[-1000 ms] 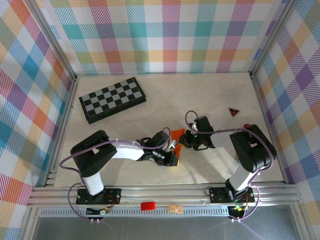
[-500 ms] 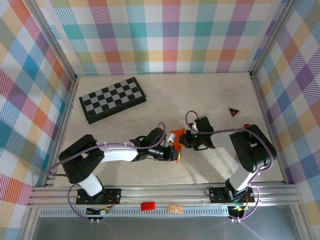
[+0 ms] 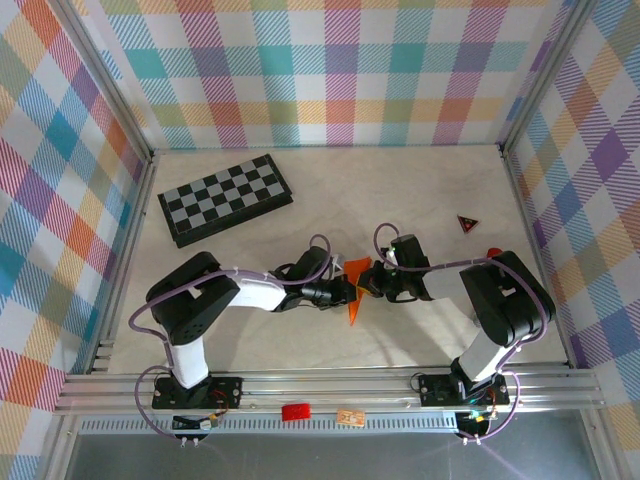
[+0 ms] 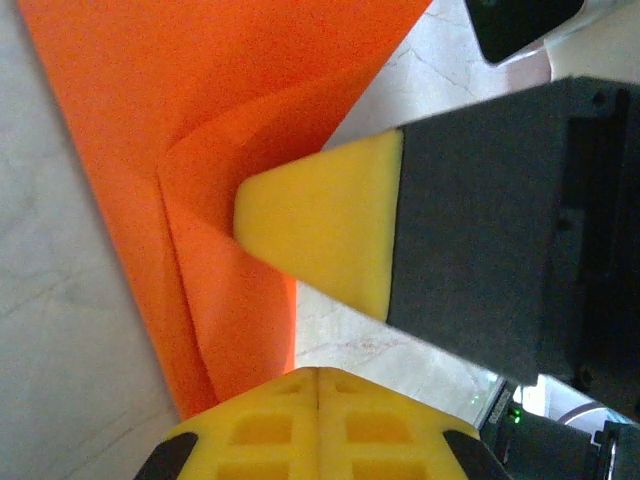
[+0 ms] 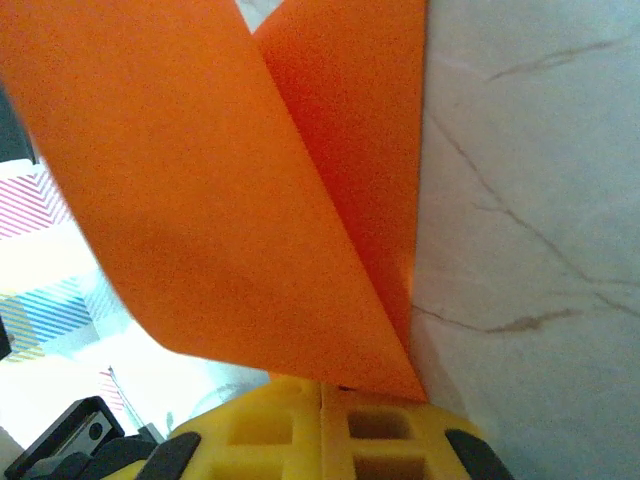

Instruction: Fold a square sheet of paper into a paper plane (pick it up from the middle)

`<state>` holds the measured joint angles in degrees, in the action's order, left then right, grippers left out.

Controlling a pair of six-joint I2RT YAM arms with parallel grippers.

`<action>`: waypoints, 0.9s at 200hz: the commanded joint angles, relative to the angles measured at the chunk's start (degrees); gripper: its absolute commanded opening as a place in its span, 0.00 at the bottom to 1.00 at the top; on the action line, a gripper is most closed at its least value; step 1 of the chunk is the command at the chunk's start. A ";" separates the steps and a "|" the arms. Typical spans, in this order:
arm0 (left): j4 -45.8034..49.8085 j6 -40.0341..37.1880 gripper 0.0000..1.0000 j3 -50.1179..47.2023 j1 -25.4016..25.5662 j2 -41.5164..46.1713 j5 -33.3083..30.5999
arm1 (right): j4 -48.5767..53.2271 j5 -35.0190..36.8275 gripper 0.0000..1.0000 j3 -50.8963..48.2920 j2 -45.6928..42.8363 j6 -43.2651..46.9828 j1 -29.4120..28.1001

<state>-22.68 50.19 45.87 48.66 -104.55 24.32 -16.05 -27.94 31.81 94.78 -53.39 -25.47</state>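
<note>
Folded orange paper [image 3: 356, 311] between left end effector [image 3: 343, 291] and right end effector [image 3: 370, 284]

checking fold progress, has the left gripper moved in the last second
Yes: the left gripper has moved away from the near aluminium rail, toward the black-and-grey checkerboard, at the bright orange paper sheet.

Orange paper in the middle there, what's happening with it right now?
Both arms meet at mid-table over the orange paper. The left end effector is shut with no paper between its fingers, and the right end effector is shut on the paper, pinching it. The paper is partly folded, with a crease and one pointed corner toward the near edge. The checkerboard lies apart at the far left.
</note>
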 commanded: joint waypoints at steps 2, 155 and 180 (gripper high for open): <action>-1.66 0.51 0.02 2.01 0.09 -1.18 -0.32 | 5.54 1.30 0.05 -2.37 1.40 -1.21 0.25; 37.09 -28.81 0.00 3.45 0.32 -2.39 -2.06 | 14.03 -1.55 0.08 1.19 -12.67 9.48 5.70; 38.16 -30.80 0.00 5.65 0.03 -3.02 -2.22 | 9.41 -5.90 0.05 -0.29 -12.32 9.29 4.45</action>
<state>0.10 25.45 52.47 48.97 -104.60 23.94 -4.27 -29.23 32.05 82.54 -46.52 -19.66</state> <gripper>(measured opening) 0.057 0.068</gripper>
